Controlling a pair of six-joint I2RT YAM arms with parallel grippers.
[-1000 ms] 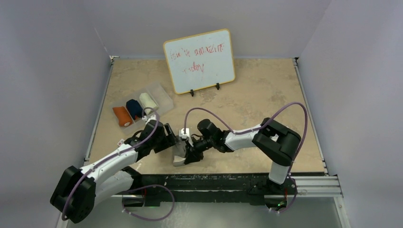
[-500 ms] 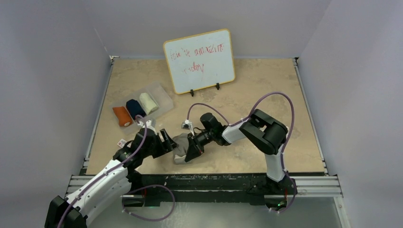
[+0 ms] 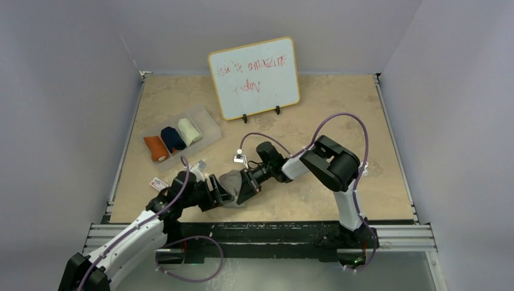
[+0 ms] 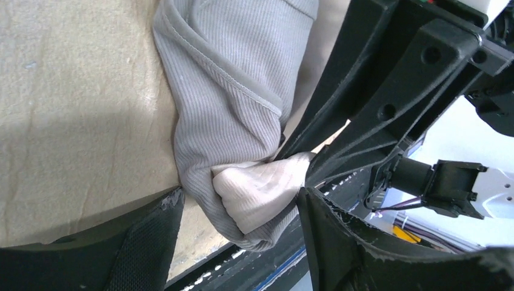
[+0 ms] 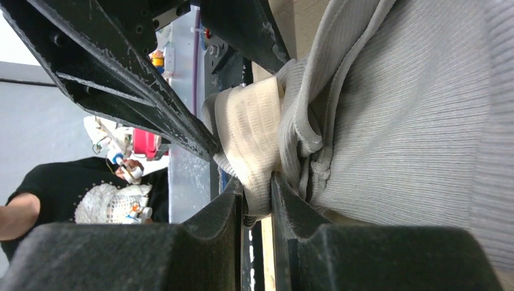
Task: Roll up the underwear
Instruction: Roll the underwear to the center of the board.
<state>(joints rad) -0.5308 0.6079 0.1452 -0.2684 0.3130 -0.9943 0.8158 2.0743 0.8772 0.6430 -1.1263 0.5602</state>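
Note:
The grey underwear (image 3: 232, 183) with its beige waistband lies bunched near the table's front edge, between my two grippers. My right gripper (image 3: 247, 185) is shut on the folded waistband (image 5: 251, 130), pinching it between both pads (image 5: 257, 195). My left gripper (image 3: 216, 191) is open, and its fingertips stand on either side of the bundle's end (image 4: 239, 239); the ribbed grey cloth (image 4: 230, 91) fills the left wrist view. The orange (image 3: 156, 148), navy (image 3: 171, 139) and cream (image 3: 189, 130) underwear sit as rolls in the clear tray (image 3: 209, 124).
A whiteboard (image 3: 254, 77) with red writing stands at the back centre. The black and metal rail (image 3: 291, 230) runs along the table's front edge just below the bundle. A small white tag (image 3: 159, 182) lies left of my left arm.
My left arm has shifted slightly toward the front edge and turned, bringing its open fingers around the bundle. My right arm has folded in and carried the bundle slightly farther from the edge.

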